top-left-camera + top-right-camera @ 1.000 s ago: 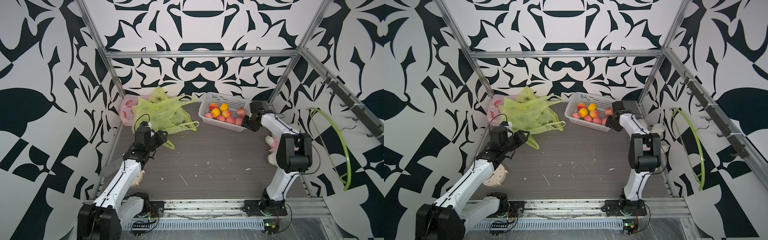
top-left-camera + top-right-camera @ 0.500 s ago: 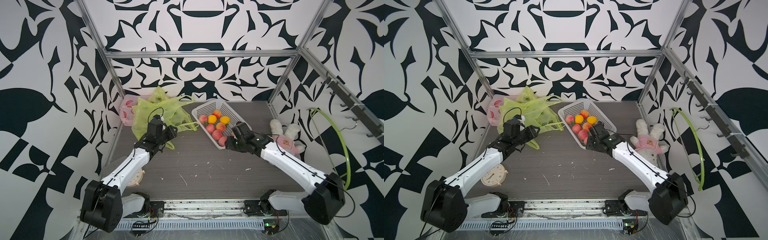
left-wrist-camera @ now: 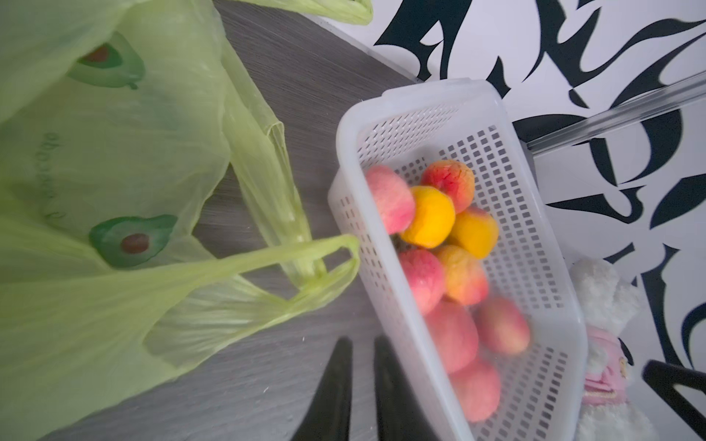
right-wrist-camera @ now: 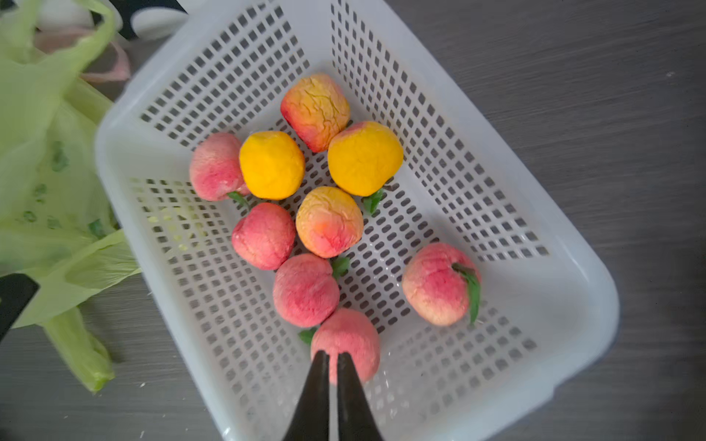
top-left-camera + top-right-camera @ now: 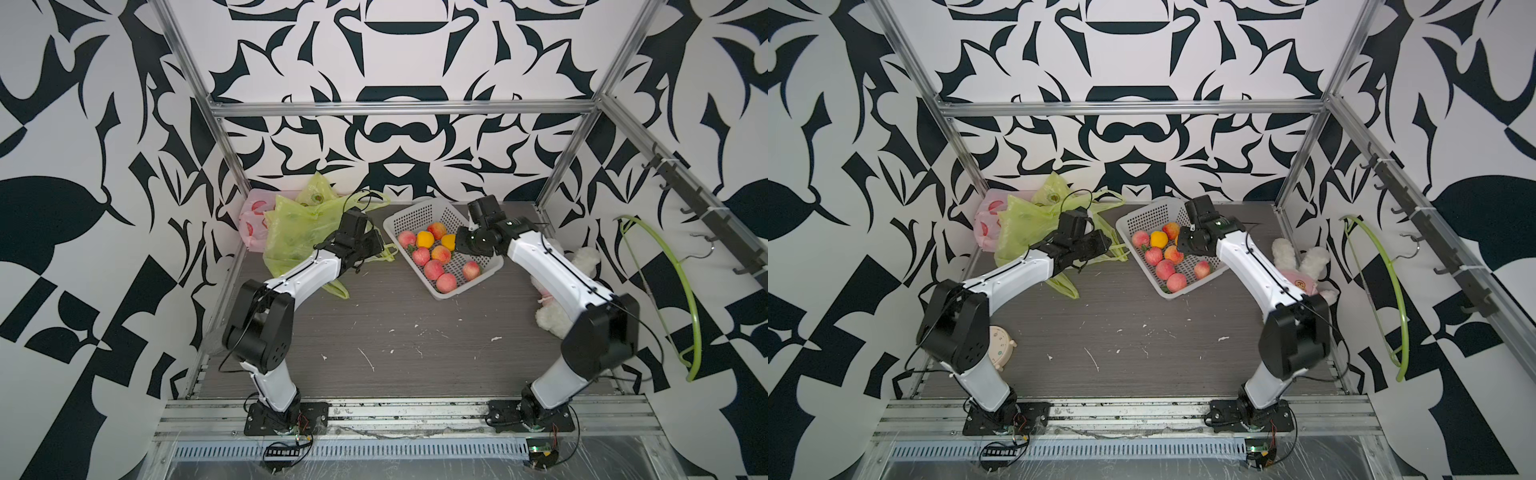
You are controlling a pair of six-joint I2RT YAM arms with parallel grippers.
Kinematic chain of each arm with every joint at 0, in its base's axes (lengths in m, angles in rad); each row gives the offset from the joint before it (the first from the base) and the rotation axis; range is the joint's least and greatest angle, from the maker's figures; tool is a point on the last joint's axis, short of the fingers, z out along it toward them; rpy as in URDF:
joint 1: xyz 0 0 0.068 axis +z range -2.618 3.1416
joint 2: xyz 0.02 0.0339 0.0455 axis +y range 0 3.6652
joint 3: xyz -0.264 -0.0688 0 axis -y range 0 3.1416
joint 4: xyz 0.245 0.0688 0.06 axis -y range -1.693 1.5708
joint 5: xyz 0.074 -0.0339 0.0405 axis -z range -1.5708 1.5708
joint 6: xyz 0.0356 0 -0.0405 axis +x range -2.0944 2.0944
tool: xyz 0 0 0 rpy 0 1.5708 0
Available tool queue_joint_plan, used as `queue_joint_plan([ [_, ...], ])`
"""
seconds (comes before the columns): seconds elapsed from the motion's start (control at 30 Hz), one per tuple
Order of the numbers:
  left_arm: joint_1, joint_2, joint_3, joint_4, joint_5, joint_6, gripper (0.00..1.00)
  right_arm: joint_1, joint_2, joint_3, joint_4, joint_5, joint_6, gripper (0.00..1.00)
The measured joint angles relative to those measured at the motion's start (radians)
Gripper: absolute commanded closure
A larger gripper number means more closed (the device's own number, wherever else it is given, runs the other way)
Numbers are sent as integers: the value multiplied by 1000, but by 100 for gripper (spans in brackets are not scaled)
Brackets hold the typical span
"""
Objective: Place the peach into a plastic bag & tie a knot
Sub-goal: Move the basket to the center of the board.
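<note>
Your right gripper hangs pinched together, empty, over a pink peach in the basket, mid-frame in a top view — spread it before descending. The left gripper, nearly together, holds nothing — have it open the green bag, centre-left.
</note>
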State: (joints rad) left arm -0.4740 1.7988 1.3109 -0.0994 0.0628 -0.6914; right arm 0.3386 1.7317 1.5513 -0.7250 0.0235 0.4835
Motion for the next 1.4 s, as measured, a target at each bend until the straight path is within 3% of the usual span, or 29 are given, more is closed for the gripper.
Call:
queue_joint_plan([
  [0.13, -3, 114, 94, -46, -10, 4, 87, -8, 163, 98, -15, -28, -51, 100],
  [0.27, -3, 190, 159, -81, -13, 5, 87, -3, 193, 54, -16, -55, -77, 100],
  [0.53, -29, 254, 266, -84, 19, 13, 82, -1, 13, -212, 5, -69, -88, 100],
  [0.93, -134, 351, 383, -87, 75, 24, 74, -1, -151, -402, 47, -84, -82, 100],
  [1.13, -127, 303, 362, -188, -31, 62, 61, 26, -188, -440, 44, -108, -72, 100],
  [1.3, -64, 117, 275, -330, -195, 126, 50, 92, -190, -439, 50, -124, -65, 99],
  [1.4, 12, -4, 220, -391, -293, 169, 43, 129, -190, -437, 56, -130, -57, 83],
])
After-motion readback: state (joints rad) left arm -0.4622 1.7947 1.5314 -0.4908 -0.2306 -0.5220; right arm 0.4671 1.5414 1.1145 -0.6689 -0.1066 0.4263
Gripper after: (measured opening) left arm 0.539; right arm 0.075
